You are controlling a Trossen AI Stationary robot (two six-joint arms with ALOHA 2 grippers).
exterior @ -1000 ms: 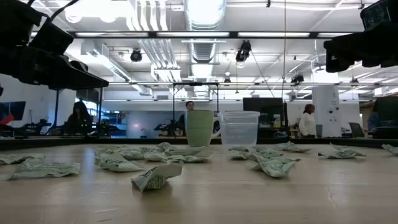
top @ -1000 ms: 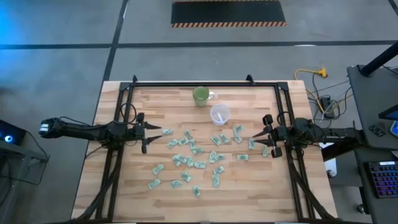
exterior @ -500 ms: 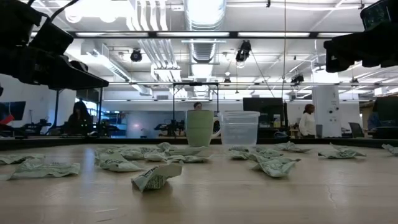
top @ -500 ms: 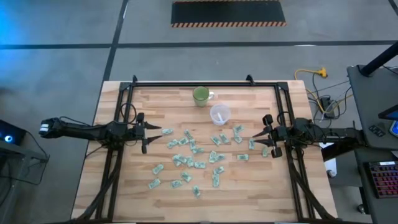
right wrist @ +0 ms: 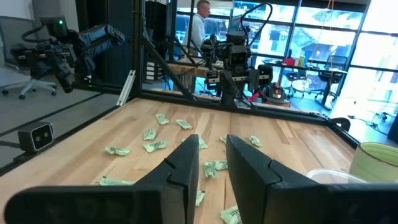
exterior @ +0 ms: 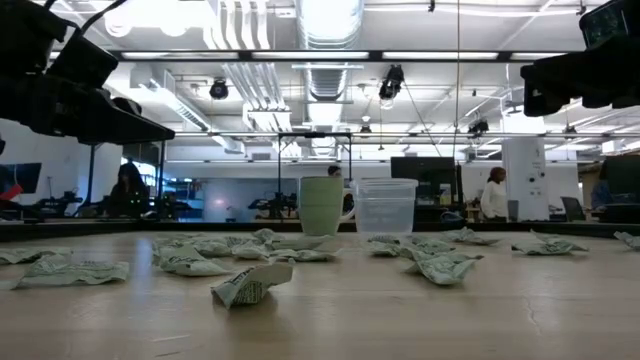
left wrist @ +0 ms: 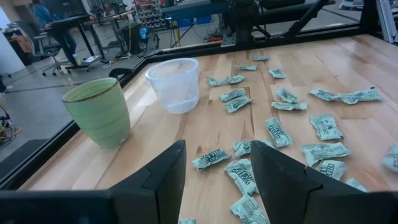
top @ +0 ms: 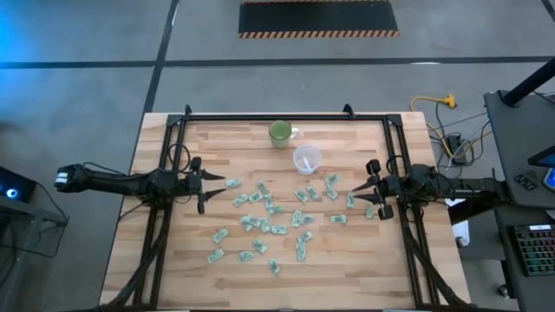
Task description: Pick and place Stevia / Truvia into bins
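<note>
- Sachets (top: 269,218) lie scattered mid-table; none gripped.
- Left gripper (top: 218,183), centre-left: fingers parted, empty.
- Right gripper (top: 362,190), centre-right: narrow gap, empty.
- Clear cup (top: 306,159), upper centre, beside green mug (top: 280,133).
- Unchanged over the last second; picking not begun.

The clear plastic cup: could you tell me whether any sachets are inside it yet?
The clear plastic cup looks empty; no sachets show through its wall. Its bottom is hard to make out.

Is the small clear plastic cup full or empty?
Empty: the clear plastic cup stands upright, nothing visible through its walls.
</note>
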